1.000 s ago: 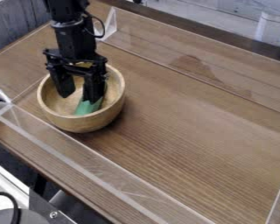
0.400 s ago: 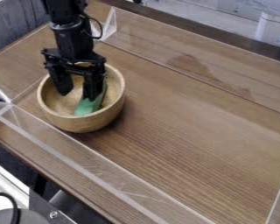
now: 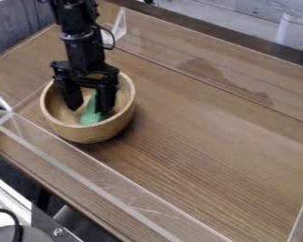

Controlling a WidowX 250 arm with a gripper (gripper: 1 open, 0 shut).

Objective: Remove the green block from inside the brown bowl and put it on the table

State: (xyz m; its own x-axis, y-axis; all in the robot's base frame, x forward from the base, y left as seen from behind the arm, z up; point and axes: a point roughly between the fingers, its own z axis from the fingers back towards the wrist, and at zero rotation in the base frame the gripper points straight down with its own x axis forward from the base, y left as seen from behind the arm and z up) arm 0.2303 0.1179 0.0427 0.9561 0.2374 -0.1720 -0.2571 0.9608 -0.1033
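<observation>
The brown bowl (image 3: 114, 126) sits on the left part of the table (image 3: 204, 132). Inside it lies the green block (image 3: 90, 114), a bright green piece showing between the black fingers. My gripper (image 3: 87, 101) reaches down into the bowl from above, pointing almost straight down. It is open, with one finger (image 3: 69, 95) on each side of the block. Part of the block is hidden behind the fingers, and I cannot tell whether they touch it.
Low clear acrylic walls (image 3: 65, 170) edge the table at the front, left and back. A wide stretch of wood-grain tabletop lies to the right of the bowl.
The gripper has shifted a little to the right inside the bowl and stays open. The bowl has not moved, but the block has shifted.
</observation>
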